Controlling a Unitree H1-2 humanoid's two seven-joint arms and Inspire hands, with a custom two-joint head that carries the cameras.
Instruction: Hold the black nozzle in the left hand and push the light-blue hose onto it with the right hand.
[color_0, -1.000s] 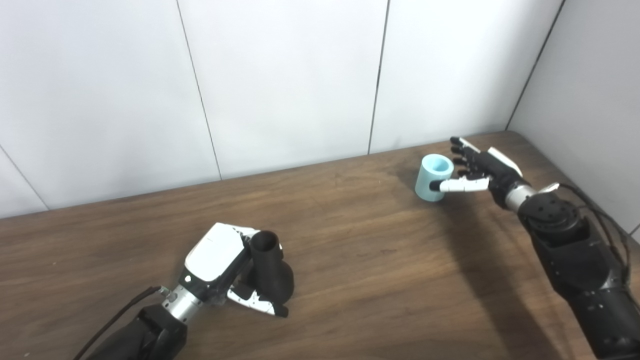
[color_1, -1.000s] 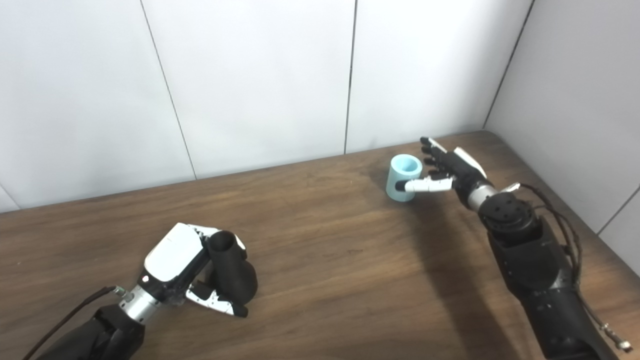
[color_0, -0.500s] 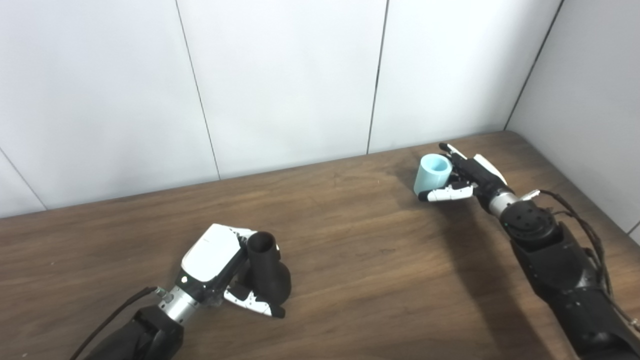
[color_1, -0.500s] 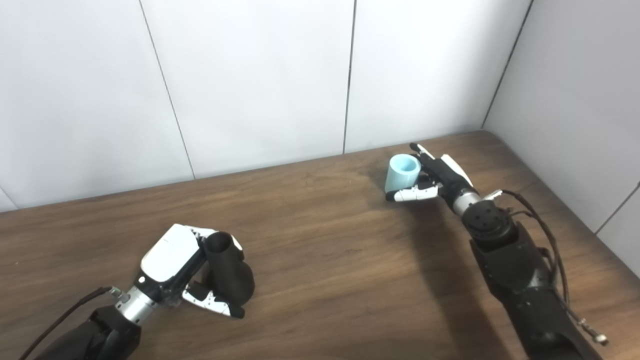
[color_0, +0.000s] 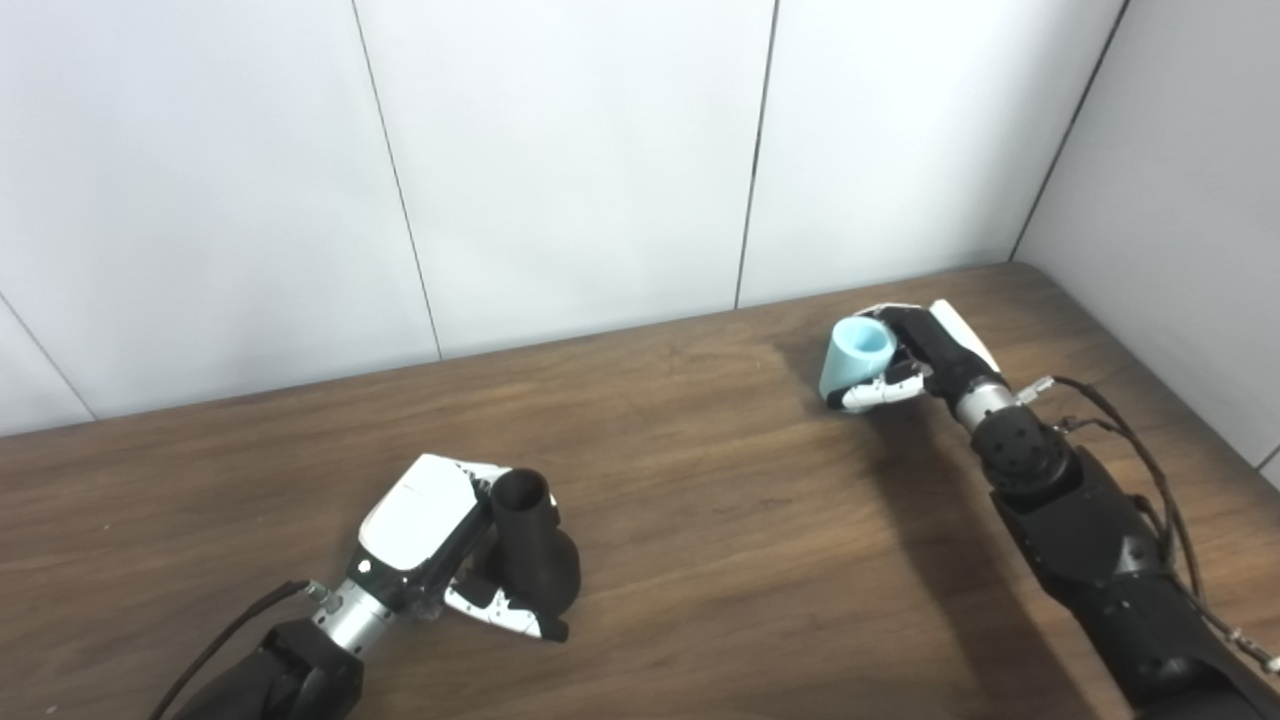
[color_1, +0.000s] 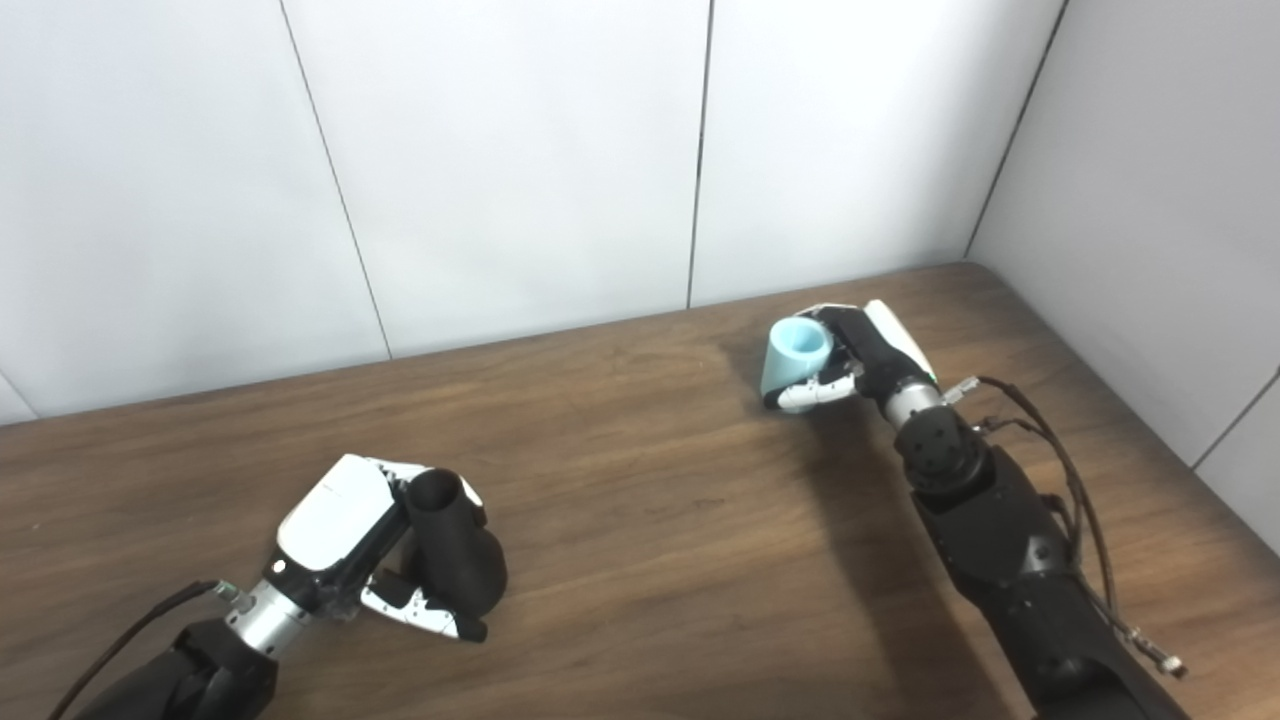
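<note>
Both robot hands held their parts, well apart on the desk (color_0: 700, 500).

At 7 o'clock the left robot hand (color_0: 440, 540) was wrapped around the black nozzle (color_0: 530, 545), opening upward — at 2 o'clock the right robot hand (color_0: 925, 355) was clasped around the light-blue hose (color_0: 855, 355), tilted, its open end facing up and right.

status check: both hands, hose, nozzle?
Left robot hand shut on black nozzle, open end up. Right robot hand shut on light-blue hose, tilted. Parts far apart; bare table between them.
</note>
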